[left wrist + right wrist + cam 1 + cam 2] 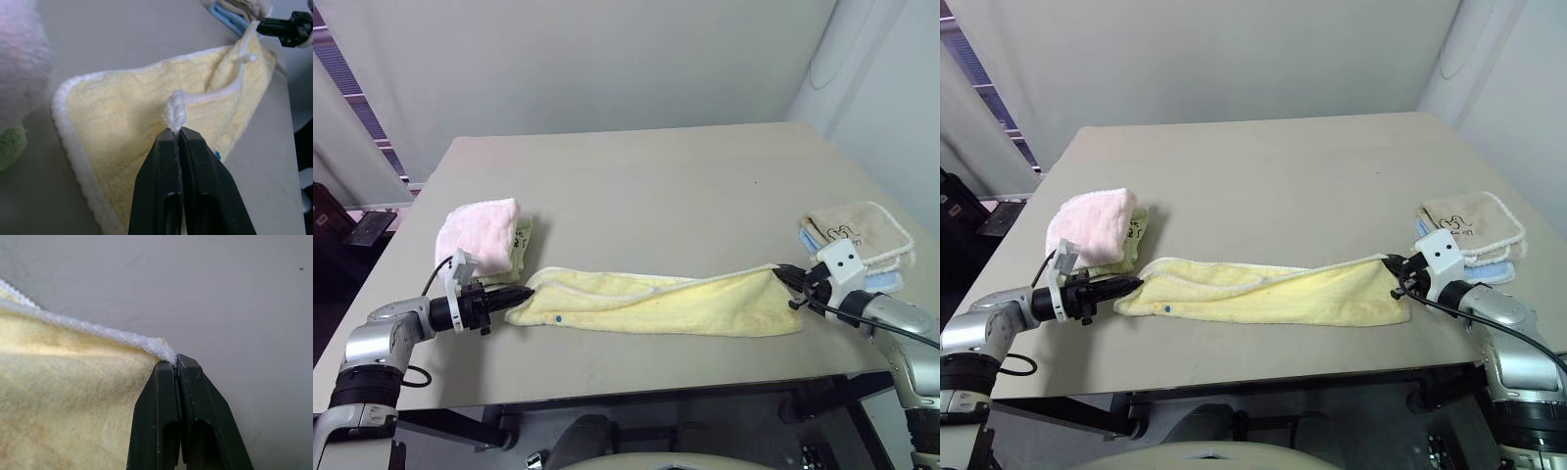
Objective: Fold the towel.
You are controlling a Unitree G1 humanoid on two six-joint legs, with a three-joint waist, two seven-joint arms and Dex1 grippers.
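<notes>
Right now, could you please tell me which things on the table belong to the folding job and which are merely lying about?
In the job:
- pale yellow terry towel
- left claw, shut on one end
- right claw, shut on the other

Lying about:
- pink fluffy folded towel
- beige folded towel

A green cloth (523,238) lies mostly hidden under the pink towel (480,230). The blue cloth (884,282) peeks from beneath the beige towel (858,228), whose dark embroidery is too small to read.

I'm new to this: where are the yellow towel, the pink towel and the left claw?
yellow towel (656,304), left eye view, middle of cloth.
pink towel (480,233), left eye view, top fold.
left claw (523,292), left eye view, fingertips.
</notes>
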